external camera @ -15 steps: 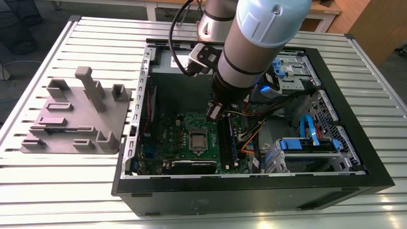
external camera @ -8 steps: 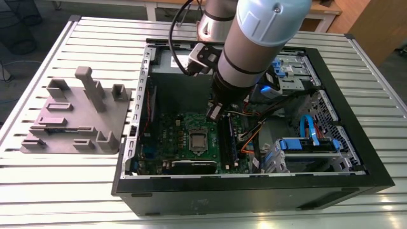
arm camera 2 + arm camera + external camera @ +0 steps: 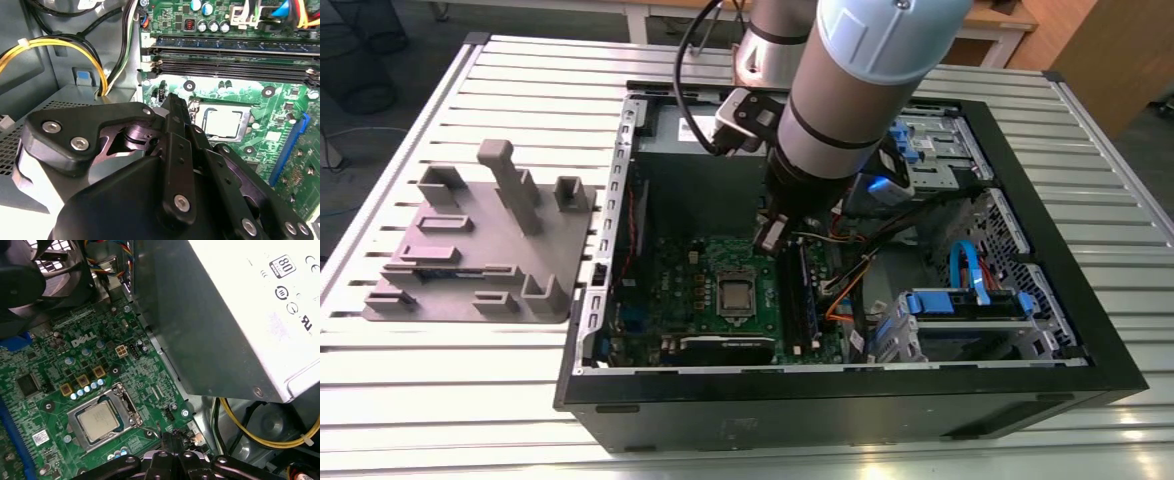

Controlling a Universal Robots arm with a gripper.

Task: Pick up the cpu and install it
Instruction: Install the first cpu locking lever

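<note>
The cpu (image 3: 100, 421) already sits in the motherboard (image 3: 707, 262) socket, its silver lid framed by the metal retention bracket (nothing shows between the fingers in either wrist view). The gripper (image 3: 176, 107) hangs over the board just beside the socket, toward the power supply (image 3: 240, 315), with its narrow fingers drawn together and empty. The chip is square, so no long axis matters. Seen from the gripper, it lies toward the blue slot on the board. The power supply's white label carries certification marks, which I leave unread.
</note>
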